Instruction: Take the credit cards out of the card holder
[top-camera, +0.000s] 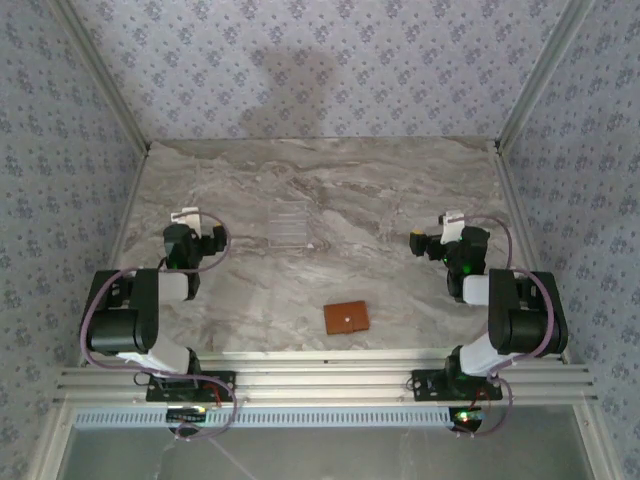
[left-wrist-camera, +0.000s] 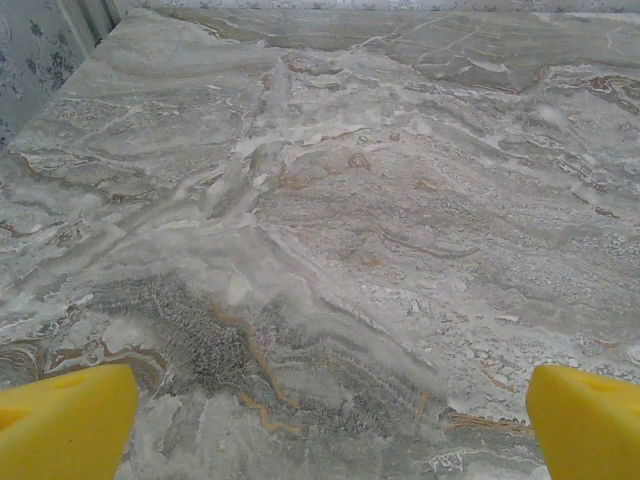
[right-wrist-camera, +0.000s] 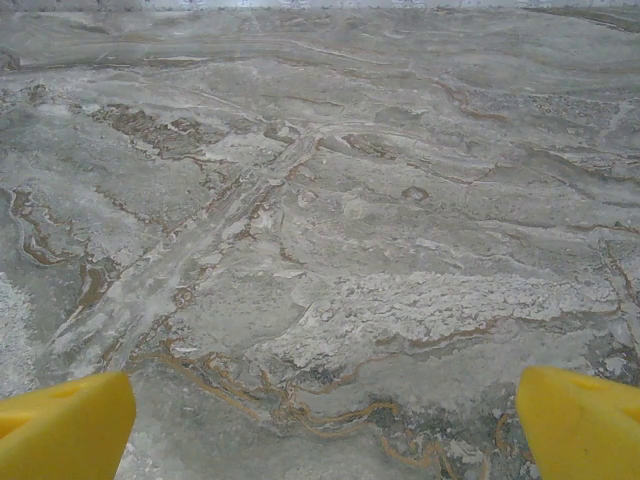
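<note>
Your left arm (top-camera: 130, 315) is folded back on itself close to its base, with the elbow out to the side and the forearm reaching forward, away from you. Your left gripper (top-camera: 192, 238) is spread wide. In its wrist view the yellow fingertips (left-wrist-camera: 65, 425) sit at the two bottom corners. Your right arm (top-camera: 520, 310) mirrors that pose, elbow outward and wrist pointing forward. Your right gripper (top-camera: 438, 243) is spread just as wide, one of its yellow pads (right-wrist-camera: 60, 425) in each bottom corner. The two grippers are level with each other and well apart.
</note>
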